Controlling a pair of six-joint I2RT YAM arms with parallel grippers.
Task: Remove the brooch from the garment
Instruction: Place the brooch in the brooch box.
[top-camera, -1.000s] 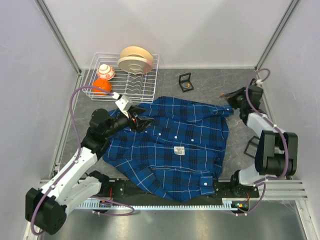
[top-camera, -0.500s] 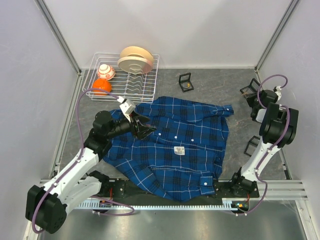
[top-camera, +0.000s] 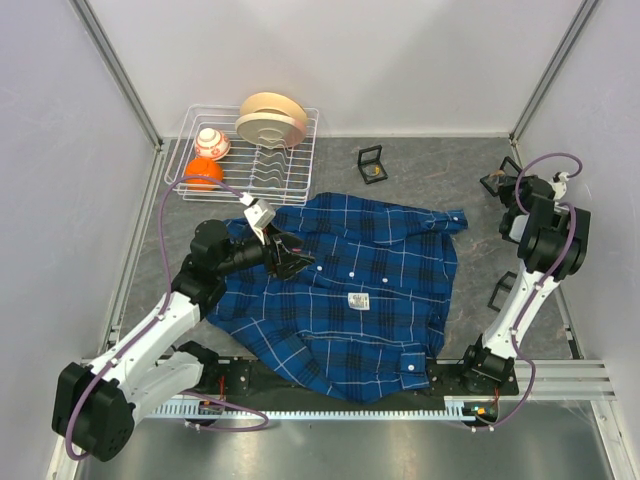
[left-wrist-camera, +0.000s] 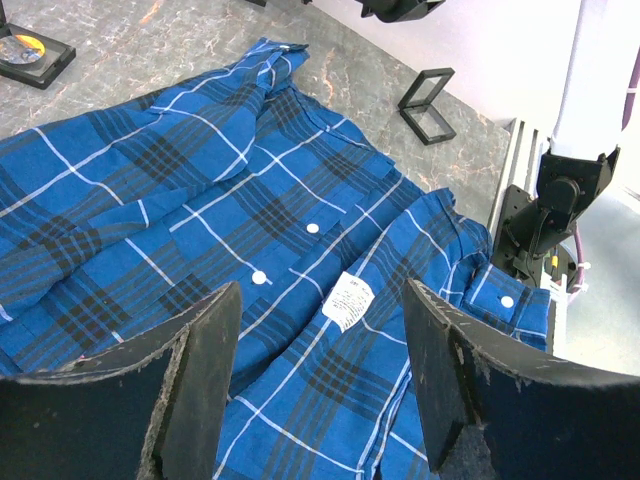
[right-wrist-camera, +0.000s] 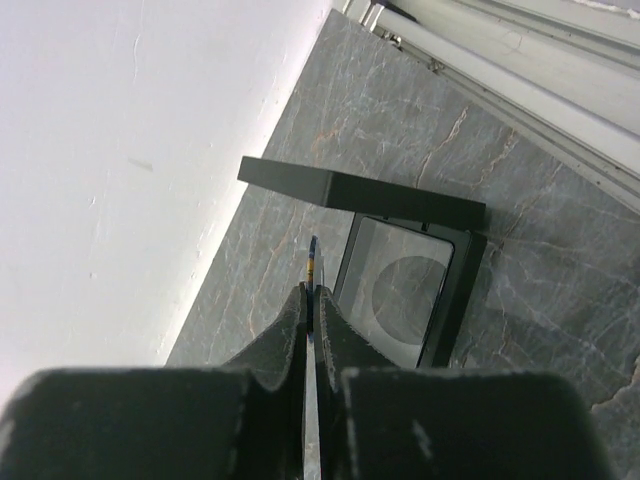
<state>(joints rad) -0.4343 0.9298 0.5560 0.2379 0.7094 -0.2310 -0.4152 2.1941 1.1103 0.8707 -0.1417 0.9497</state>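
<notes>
- Off the shirt (top-camera: 350, 330), past its far right corner: right claw (right-wrist-camera: 312, 295) pinched almost closed on a thin blue-and-gold sliver seen edge-on. I take it for the brooch (right-wrist-camera: 313, 262).
- Brooch pokes out past the fingertips, just above an open case (right-wrist-camera: 400, 295). Reads as lining it up to be set inside.
- Case sits with its lid up and clear window showing, well apart from the shirt, so nothing can snag on cloth.
- Over the shirt's left part: left claw (left-wrist-camera: 322, 300) wide, holding nothing, hovering above the cloth. Probably standing by to steady it.
- Shirt lies spread flat, buttons and label (left-wrist-camera: 348, 300) facing up. No brooch visible on it, so removal looks done and only the drop-off remains.
- Beyond the shirt's far left corner: rack (top-camera: 250, 160), not involved.
</notes>
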